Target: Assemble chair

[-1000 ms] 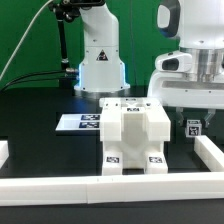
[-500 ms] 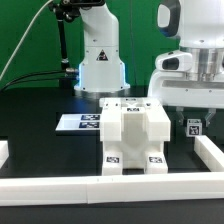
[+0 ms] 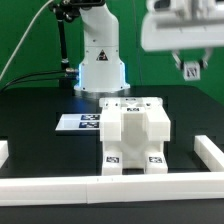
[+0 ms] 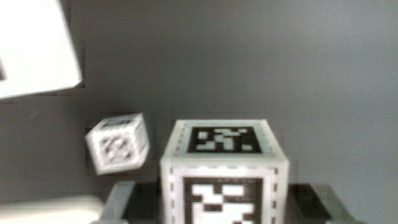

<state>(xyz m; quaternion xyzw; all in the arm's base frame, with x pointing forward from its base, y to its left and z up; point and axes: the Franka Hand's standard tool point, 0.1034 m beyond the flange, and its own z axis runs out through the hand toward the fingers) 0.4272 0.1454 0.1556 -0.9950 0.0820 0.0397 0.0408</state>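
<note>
The partly built white chair (image 3: pixel 135 135), a blocky stack with black-and-white tags, stands mid-table in the exterior view. High above the table on the exterior view's right, my gripper (image 3: pixel 190 66) is shut on a small square white chair leg (image 3: pixel 191 69) with a tag on its face. The wrist view shows that leg (image 4: pixel 222 165) upright between my dark fingers (image 4: pixel 130 203), tags on its top and front. A second small tagged white block (image 4: pixel 119 142) lies tilted on the black table below. A white slab (image 4: pixel 32 50) fills one corner of the wrist view.
The marker board (image 3: pixel 80 122) lies flat on the exterior view's left of the chair. The robot's white base (image 3: pixel 100 62) stands behind it. A low white rim wall (image 3: pixel 100 186) runs along the front, with short sections at both sides (image 3: pixel 211 151).
My gripper has risen from just above the table at the right to high in the air, carrying the tagged leg with it. The chair stack has not moved.
</note>
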